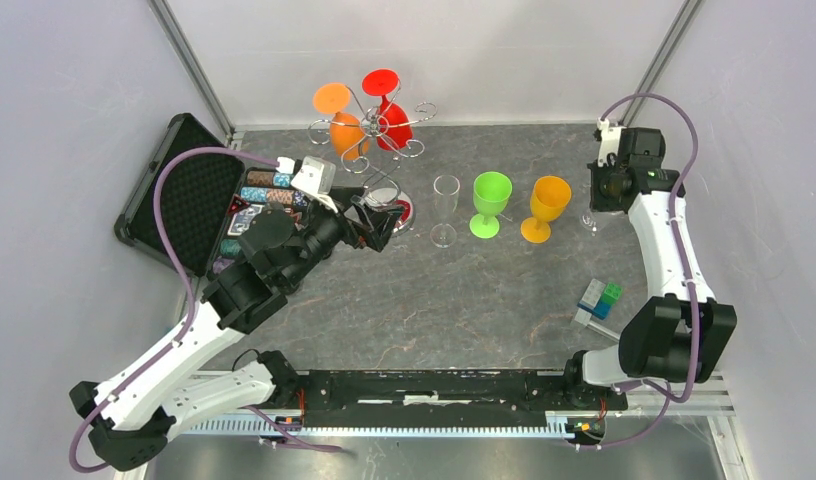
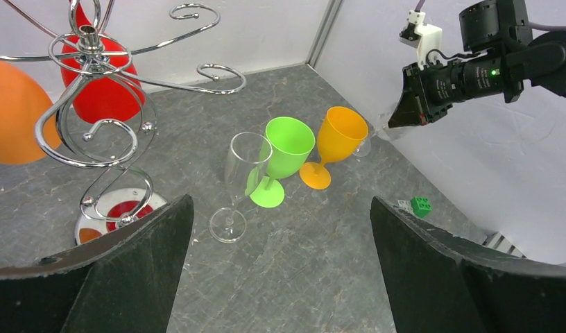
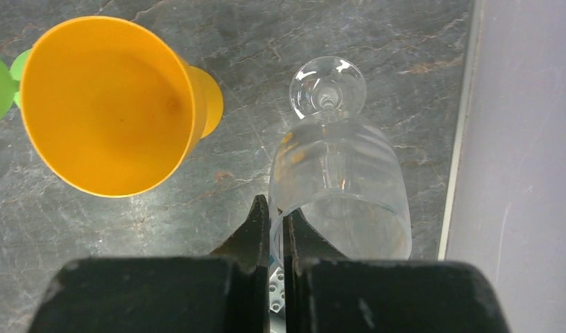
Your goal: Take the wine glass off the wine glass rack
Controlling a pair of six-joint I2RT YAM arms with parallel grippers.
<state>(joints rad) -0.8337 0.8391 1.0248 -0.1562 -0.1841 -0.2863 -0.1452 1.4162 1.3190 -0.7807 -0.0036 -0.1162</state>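
The chrome wine glass rack stands at the back left. A red glass and an orange glass hang on it; all three also show in the left wrist view: rack, red glass, orange glass. My left gripper is open and empty beside the rack's mirrored base. My right gripper is shut on the rim of a clear wine glass at the table's right edge, one finger inside and one outside the bowl.
A clear flute, a green glass and an orange glass stand in a row mid-table. An open black case with poker chips lies at the left. Toy bricks lie at the right. The right wall is close to the held glass.
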